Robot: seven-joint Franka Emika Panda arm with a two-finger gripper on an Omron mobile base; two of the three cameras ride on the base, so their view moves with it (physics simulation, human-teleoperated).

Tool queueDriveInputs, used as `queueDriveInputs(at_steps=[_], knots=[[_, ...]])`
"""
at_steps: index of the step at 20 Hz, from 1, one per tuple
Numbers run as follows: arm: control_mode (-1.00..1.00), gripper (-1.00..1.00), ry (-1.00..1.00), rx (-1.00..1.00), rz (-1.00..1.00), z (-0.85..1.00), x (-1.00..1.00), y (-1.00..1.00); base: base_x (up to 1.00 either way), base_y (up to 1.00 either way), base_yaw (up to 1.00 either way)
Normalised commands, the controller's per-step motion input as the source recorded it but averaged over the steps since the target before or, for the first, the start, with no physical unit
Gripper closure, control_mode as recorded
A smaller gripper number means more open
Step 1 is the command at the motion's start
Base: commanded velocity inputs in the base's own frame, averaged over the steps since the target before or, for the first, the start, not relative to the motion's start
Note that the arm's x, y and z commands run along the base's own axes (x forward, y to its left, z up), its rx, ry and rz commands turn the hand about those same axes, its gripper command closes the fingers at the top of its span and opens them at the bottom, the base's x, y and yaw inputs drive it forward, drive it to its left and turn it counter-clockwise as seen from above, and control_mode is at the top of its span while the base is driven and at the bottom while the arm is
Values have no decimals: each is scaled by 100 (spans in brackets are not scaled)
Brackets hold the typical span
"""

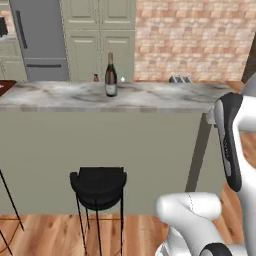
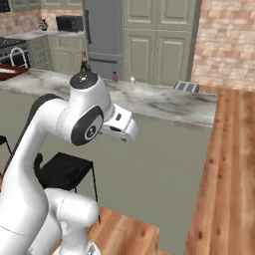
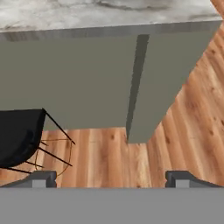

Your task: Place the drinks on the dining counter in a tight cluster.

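A tall dark wine bottle (image 1: 110,75) with a pale label stands upright on the long marble dining counter (image 1: 160,95). Just behind it, by the counter's far edge, are a short maroon bottle (image 1: 96,77) to its left and a small clear water bottle (image 1: 122,79) to its right. From the right base, the maroon bottle (image 2: 114,76) and water bottle (image 2: 132,78) show past my arm, which half hides the wine bottle (image 2: 83,62). My gripper (image 3: 111,179) is open and empty, in front of the dining counter (image 3: 109,17), facing its sage-green wall and the floor.
A black bar stool (image 1: 98,185) stands against the counter's wall below the bottles. A small metal rack-like object (image 1: 180,79) sits on the counter to the right. A grey fridge (image 1: 40,40) and cabinets stand behind. Wooden floor lies right of the counter's end.
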Motion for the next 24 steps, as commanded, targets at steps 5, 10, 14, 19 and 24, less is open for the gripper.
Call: queueDriveInputs(at_steps=[5,10,14,19,24], knots=[[100,-100,0,0,0,0,0,0,-34,-100,-35],[100,-100,0,0,0,0,0,0,25,-99,-10],[100,-100,0,0,0,0,0,0,80,-100,2],[100,-100,0,0,0,0,0,0,100,-91,11],[100,-100,0,0,0,0,0,0,100,-77,23]])
